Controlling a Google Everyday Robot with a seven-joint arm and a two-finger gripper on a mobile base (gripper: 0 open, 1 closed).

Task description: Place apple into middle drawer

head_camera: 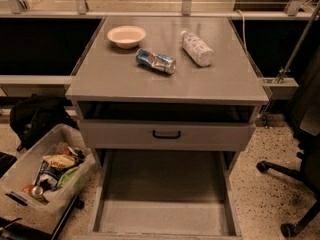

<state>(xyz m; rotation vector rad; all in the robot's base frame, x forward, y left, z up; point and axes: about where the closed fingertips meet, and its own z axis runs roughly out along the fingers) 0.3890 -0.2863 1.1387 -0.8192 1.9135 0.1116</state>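
Gripper and arm sit outside the view, so its state cannot be told. Below the black handle (pixel 166 134), the middle drawer (pixel 165 194) stands open.

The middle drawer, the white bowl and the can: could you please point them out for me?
middle drawer (pixel 165 199), camera view, on its bare floor.
white bowl (pixel 126 36), camera view, on its inside.
can (pixel 156 61), camera view, on its side.
The hand is not in view.

The middle drawer (pixel 165 184) stands pulled out, its floor open to reach from above. The shut drawer front (pixel 210 135) hangs over its back part. A plastic bin (pixel 22 169) sits just beside its left wall, and a chair base (pixel 280 169) is near its right. The gripper is out of view.
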